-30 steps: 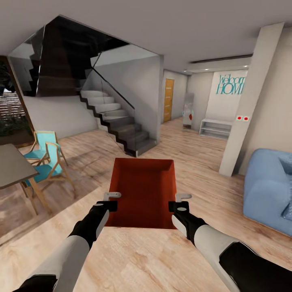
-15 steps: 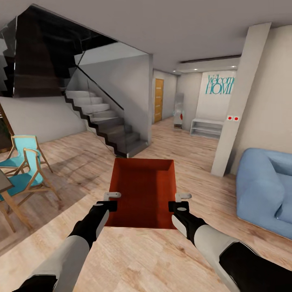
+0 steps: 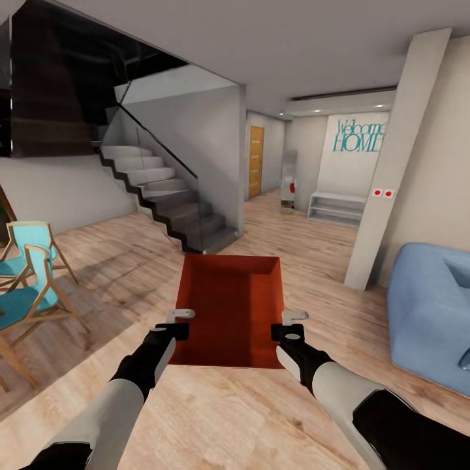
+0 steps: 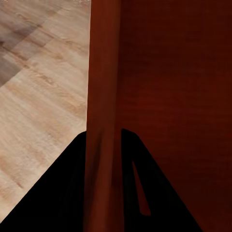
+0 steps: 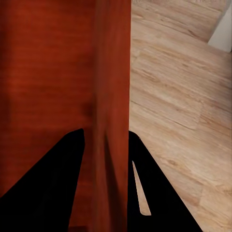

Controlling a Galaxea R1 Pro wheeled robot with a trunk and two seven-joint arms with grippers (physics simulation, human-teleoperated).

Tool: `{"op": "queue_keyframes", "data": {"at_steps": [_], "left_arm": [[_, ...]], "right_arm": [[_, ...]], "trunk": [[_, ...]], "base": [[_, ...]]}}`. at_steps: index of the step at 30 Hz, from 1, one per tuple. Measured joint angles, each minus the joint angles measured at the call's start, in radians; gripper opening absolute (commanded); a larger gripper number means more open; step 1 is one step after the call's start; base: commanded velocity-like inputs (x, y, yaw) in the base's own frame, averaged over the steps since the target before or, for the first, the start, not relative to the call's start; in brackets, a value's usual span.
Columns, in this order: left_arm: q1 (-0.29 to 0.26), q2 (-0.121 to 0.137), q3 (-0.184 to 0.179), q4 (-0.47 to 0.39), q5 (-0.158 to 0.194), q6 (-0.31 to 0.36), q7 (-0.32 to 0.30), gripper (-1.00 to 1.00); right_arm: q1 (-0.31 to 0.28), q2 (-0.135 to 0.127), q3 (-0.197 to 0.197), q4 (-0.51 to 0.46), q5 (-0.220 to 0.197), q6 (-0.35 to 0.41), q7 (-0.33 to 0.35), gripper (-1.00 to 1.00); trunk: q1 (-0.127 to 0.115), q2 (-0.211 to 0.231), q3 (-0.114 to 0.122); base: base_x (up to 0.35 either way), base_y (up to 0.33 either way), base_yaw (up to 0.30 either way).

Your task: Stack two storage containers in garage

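Storage container (image 3: 230, 310) carried level between both arms, left gripper (image 3: 175, 324) and right gripper (image 3: 290, 326) each clamped on a side wall. Since a second ago the view has swung: teal chairs (image 3: 29, 281) slid left, staircase (image 3: 173, 209) further from centre. Transit through the living room continues; garage not yet reached.

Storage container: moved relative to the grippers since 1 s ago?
No. The storage container sits at the same spot between the left gripper and right gripper; the room around them shifted because the camera moved.
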Motion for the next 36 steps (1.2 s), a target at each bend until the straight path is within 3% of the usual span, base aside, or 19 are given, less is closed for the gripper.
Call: {"op": "queue_keyframes", "data": {"at_steps": [11,30,36], "left_arm": [[0.000,0.000,0.000,-0.001,-0.001,0.000,0.000,-1.00],[0.000,0.000,-0.001,0.000,0.000,0.000,0.000,-1.00],[0.000,0.000,-0.001,0.001,0.000,0.000,0.000,-1.00]], "right_arm": [[0.000,0.000,0.001,0.000,-0.002,-0.001,0.000,-1.00],[0.000,0.000,0.003,0.001,-0.004,-0.003,-0.001,-1.00],[0.000,0.000,0.003,0.003,-0.005,-0.002,0.000,-1.00]], "trunk": [[0.000,0.000,0.000],[0.000,0.000,0.000],[0.000,0.000,0.000]], "base": [[0.322,0.000,-0.022],[0.322,0.000,-0.234],[0.322,0.000,-0.077]]}}
